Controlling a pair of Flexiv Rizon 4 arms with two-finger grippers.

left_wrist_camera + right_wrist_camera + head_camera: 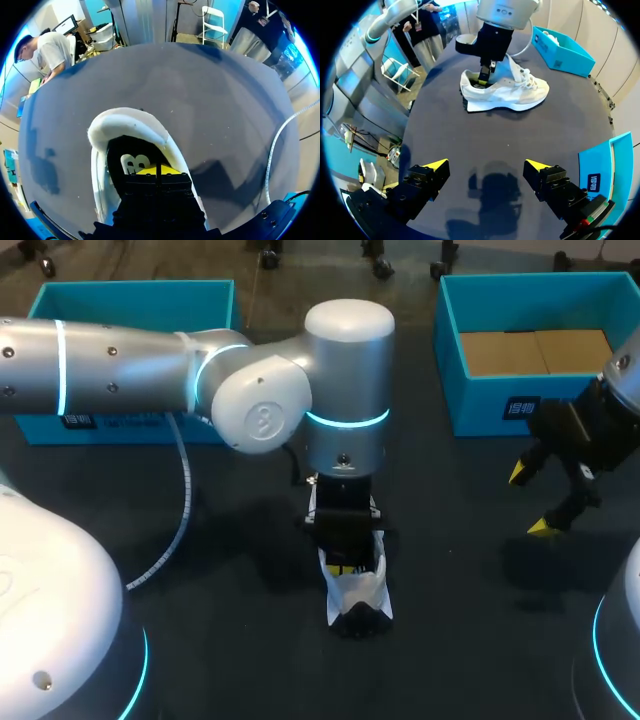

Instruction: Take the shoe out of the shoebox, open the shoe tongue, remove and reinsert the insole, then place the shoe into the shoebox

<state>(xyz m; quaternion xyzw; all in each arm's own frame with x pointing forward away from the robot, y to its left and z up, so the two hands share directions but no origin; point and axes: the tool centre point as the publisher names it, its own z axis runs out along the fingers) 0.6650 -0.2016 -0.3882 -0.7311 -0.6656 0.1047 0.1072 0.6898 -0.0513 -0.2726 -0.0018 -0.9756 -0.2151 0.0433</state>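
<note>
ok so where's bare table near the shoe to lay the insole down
Bare black tabletop between the white sneaker and the right gripper, jaws open, and on the sneaker's other side, toward the hanging white cable. Crowded at the sneaker's heel, where the left gripper sits inside.

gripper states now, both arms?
Left gripper: shut, tips down inside the shoe; whether it pinches anything cannot be told.
Right gripper: open, empty.

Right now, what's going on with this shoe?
The white shoe stands on the table. The left gripper is down in its heel opening, tips together over the insole; whether it pinches the insole is unclear. The right gripper hangs open off to the side, holding nothing.
</note>
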